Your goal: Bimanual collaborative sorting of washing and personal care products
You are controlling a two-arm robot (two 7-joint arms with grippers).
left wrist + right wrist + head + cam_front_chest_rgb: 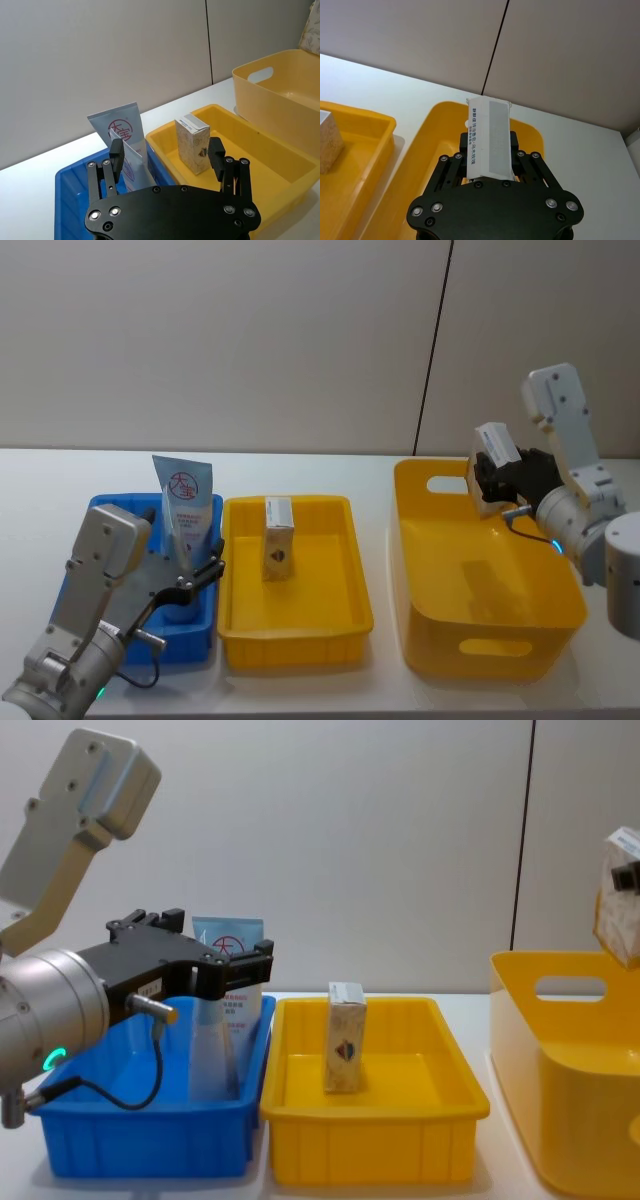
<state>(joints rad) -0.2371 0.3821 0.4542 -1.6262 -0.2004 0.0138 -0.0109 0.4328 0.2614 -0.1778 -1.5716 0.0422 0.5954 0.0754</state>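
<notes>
Left gripper (200, 572): held over the blue tray (100, 502), fingers spread wide, nothing between them.
Tube (185, 500): stood upright at the far right of the blue tray, crimped end up, red round logo facing forward. It is seen just beyond the left fingers; contact cannot be told.
Right gripper (489, 150): clamped on the held carton (489, 135), which is raised above the far rim of the basket (490, 650), near the handle slot.
Held carton, attitude: tilted, printed end face up, its lower part hidden by the fingers. From the chest view it is seen well above the basket rim.
Standing carton (278, 538): upright in the yellow tray (362, 580), towards the far side and left of centre, apart from all four walls.
Open room, yellow tray: bare floor is left on every side of the standing carton, most to its right and front.
Edges: the blue and yellow trays are set just beside each other, long walls parallel. A strip of table (40, 480) is visible between the yellow tray and the basket.
Background: a plain wall (250, 340) is noted behind the table.
</notes>
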